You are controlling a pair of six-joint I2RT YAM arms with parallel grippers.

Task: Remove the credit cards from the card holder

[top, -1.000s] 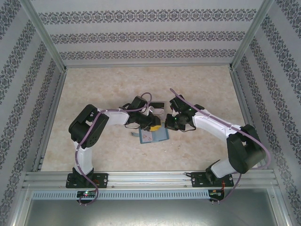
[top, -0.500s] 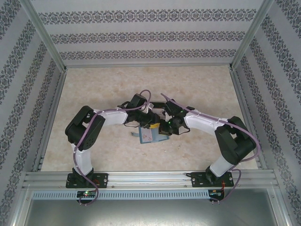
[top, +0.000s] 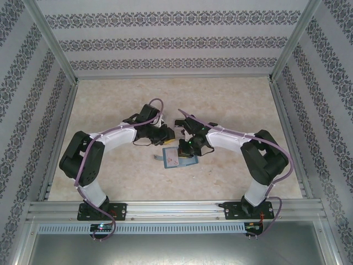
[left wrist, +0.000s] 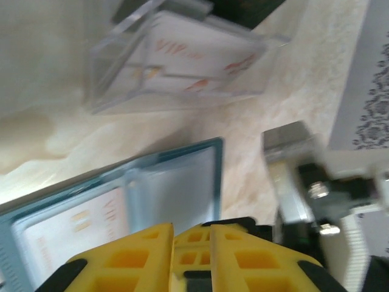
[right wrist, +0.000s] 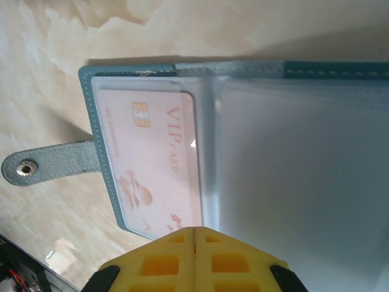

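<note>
Open card holder lay long-axis left to right, near of both grippers, a credit card sleeved in its left panel; the right gripper, fingers together and empty, was nearer, at its far edge; the left gripper was part open.

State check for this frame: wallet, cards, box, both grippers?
card holder: open, lying flat on the table
closure tab: unsnapped, sticking out sideways
VIP card in the holder: tucked in a clear sleeve, not yet out
clear plastic box: on the table beyond the holder, blurred
card in the box: lying inside
right gripper: shut, over the holder's edge
left gripper: part open
</note>
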